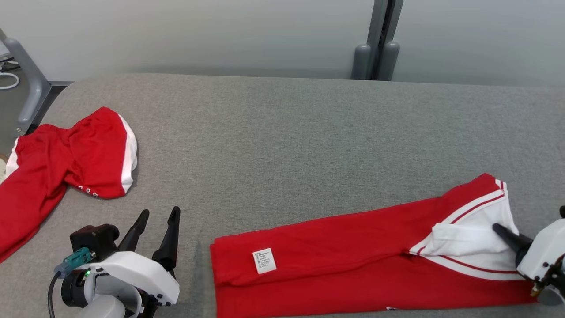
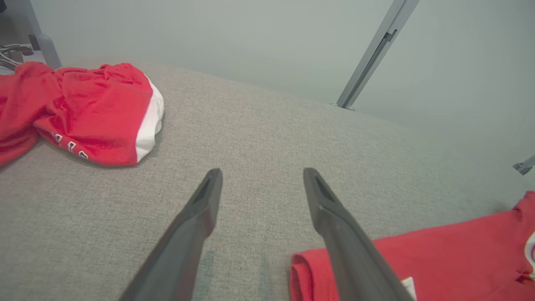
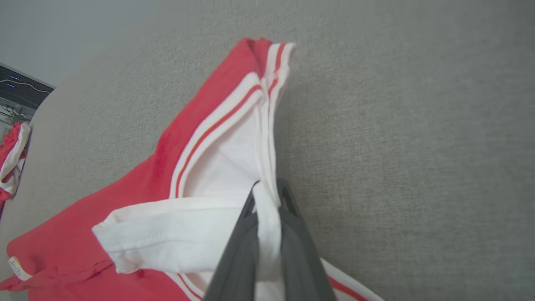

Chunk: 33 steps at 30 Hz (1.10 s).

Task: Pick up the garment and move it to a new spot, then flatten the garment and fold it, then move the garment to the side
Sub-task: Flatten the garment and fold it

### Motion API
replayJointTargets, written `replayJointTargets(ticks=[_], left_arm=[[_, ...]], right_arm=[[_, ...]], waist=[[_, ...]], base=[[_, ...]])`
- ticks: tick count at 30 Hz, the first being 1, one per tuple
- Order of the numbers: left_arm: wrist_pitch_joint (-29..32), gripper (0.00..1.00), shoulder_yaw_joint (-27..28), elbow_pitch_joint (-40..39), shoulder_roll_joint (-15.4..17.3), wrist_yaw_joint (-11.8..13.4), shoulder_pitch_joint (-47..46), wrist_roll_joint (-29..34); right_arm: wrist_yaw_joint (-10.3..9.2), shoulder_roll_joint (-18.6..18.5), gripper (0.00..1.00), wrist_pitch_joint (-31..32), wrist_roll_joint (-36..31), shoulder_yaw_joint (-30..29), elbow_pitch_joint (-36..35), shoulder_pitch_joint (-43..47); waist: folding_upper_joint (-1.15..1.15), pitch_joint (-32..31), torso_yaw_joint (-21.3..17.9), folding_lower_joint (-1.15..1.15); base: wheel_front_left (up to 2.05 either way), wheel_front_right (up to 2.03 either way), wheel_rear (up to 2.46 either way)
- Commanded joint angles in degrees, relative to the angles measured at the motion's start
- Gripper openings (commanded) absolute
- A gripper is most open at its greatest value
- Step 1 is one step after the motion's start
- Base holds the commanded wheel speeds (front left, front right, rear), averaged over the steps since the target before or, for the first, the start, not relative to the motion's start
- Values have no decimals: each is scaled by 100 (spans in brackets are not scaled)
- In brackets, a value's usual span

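place: robot test lab or workroom (everything plain and grey) | work surface: wide grey cloth-covered table | backdrop: bare pale wall with a grey metal post | left edge: grey tubular frame leg, loose white cable on the floor

Grey fabric-topped bench w/ a rounded far-left corner, plain pale wall behind, grey metal post against it (another grey frame far left). Soft even light.
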Motion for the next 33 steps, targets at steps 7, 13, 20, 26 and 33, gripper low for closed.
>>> replayJointTargets(ticks=[7, 13, 20, 26, 33], left_arm=[[-8, 100, 41, 32, 18, -52, 48, 83], [-8, 100, 77, 30, 25, -56, 101, 109], [-8, 100, 89, 32, 30, -21, 214, 100], [26, 100, 50, 33, 10, -15, 264, 64], [35, 100, 47, 55, -76, -46, 255, 52]], right_arm=[[7, -416, 0, 10, -259, -278, 39, -163], [7, -520, 0, 95, -449, -476, -364, -149], [8, -430, 0, 416, -619, -610, -1577, 207], [8, -163, 0, 866, -941, -543, -2782, 568], [8, 388, 0, 1410, -1249, -279, -3591, 777]], waist=[[0, -24, -131, 0], [0, -85, -194, 0], [0, -245, -236, 0], [0, -362, -176, 0], [0, -381, 115, 0]], base=[[0, 0, 0], [0, 0, 0], [0, 0, 0], [0, 0, 0], [0, 0, 0]])
